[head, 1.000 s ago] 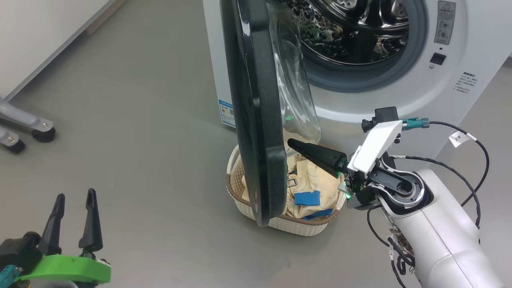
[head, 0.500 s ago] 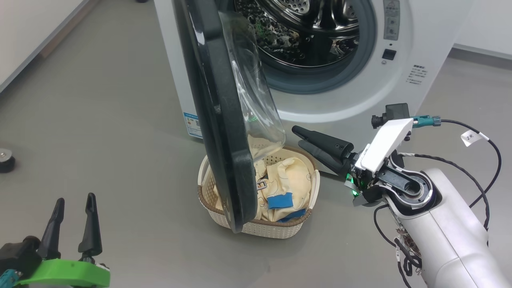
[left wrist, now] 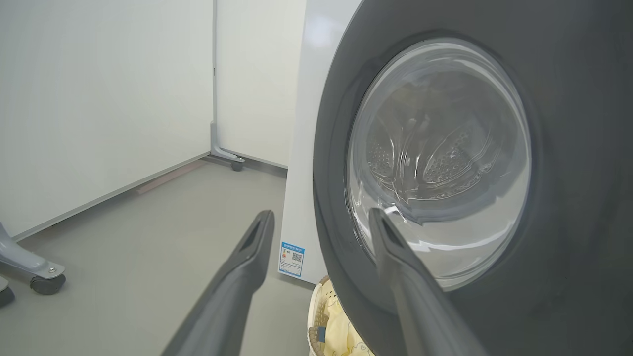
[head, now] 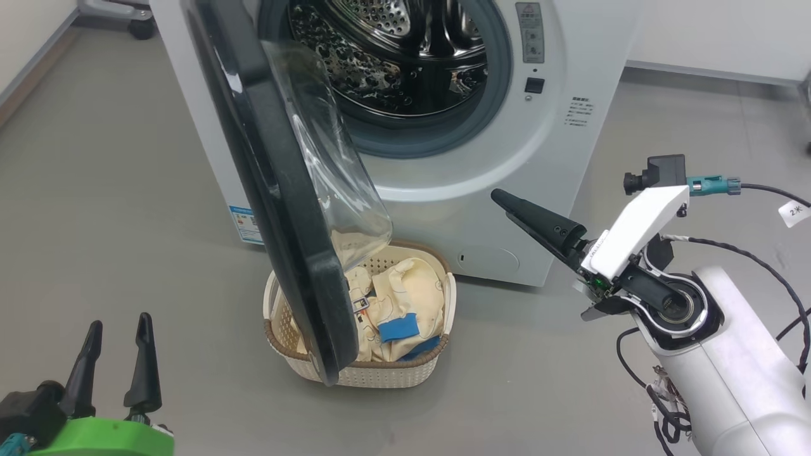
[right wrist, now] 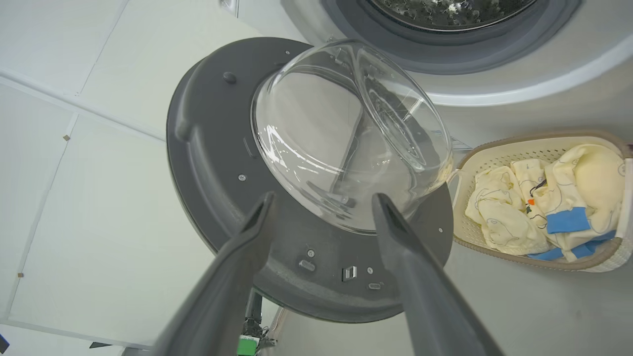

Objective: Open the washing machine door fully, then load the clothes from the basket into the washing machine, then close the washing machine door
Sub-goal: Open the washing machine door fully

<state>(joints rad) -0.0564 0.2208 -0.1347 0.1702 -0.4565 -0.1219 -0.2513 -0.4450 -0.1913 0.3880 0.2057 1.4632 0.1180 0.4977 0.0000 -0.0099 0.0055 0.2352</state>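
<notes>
Door work comes first, and it is only half done. The washing machine door (head: pixel 279 209) stands swung out roughly square to the front of the washing machine (head: pixel 570 158), its lower edge hanging over the left side of the basket (head: pixel 380 375). I cannot tell whether it touches the rim.

A second ago my right gripper (head: pixel 500 197) had its fingers pressed together with the tip at the door's inner edge. Now it has drawn back to the right, well apart from the door, and the right wrist view shows its fingers spread with nothing between them. My head camera has also swung, so the machine sits further left in the frame. That shift is mine, not the machine's.

The left gripper (head: pixel 120 320) hangs low at my left, jaws apart and empty, facing the door's outer side.

The clothes (head: pixel 405 297) all lie in the basket on the floor, just before the machine, and the drum (head: pixel 393 57) looks bare. With the door overhanging the basket, I judge it needs pushing wider before I can lift anything out cleanly.
</notes>
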